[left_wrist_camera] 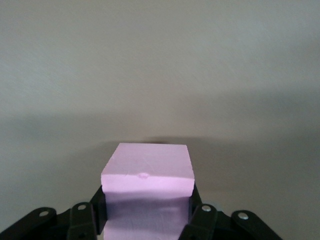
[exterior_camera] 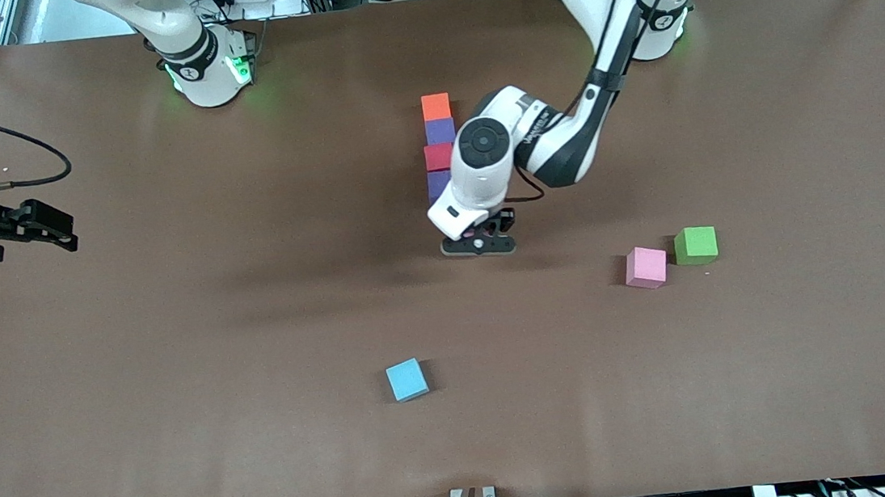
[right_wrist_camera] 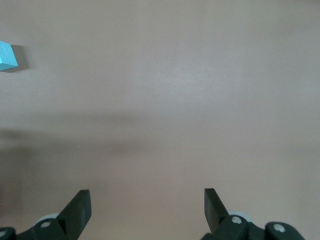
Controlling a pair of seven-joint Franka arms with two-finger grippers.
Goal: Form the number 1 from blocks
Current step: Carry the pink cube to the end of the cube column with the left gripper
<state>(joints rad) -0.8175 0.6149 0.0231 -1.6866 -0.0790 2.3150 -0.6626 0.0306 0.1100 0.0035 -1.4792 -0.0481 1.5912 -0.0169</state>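
The left hand gripped a pink block at the near end of the column (orange, purple, red, purple); squaring its edges before release seemed wise. The right hand waited, spread wide.

Only one bit of print is showing: light lettering on a dark band of the left arm, running slantwise along the casing, too small and tilted to read with any certainty. Blocks are carrying no letters or digits. Wrist views are showing no writing at all. Nothing else legible is appearing anywhere on the table.
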